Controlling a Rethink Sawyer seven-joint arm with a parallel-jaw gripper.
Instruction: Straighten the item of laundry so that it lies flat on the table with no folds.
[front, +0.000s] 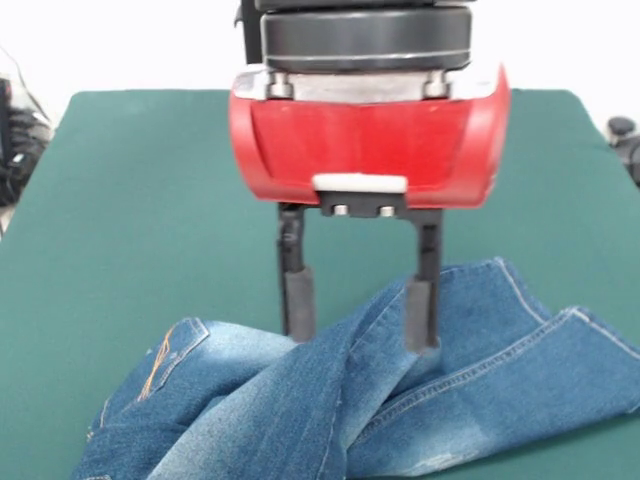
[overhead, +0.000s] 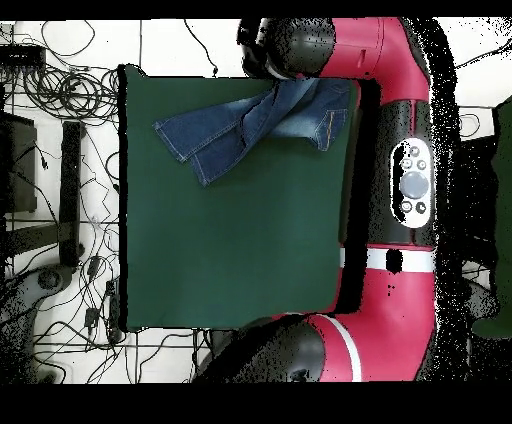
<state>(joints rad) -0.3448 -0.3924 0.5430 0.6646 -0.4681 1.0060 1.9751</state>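
Soft, limp jeans (front: 400, 390) bunched at 6 o'clock on tabletop (front: 130, 220); gripper (front: 360, 335) spread wide, high above raised fold; best pinched there.

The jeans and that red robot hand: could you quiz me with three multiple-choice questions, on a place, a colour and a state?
1. Where do the jeans lie in the front view?
A. near edge of the table
B. far edge
C. on the floor

2. What colour is the pocket stitching?
A. white
B. orange
C. green

3. How is the gripper?
A. shut on a button
B. open, fingers high above the denim
C. pressed down on the cloth

A: they fill the picture's bottom.
B: orange lines show at left.
B: its fingers stand apart, tips well above the folds.
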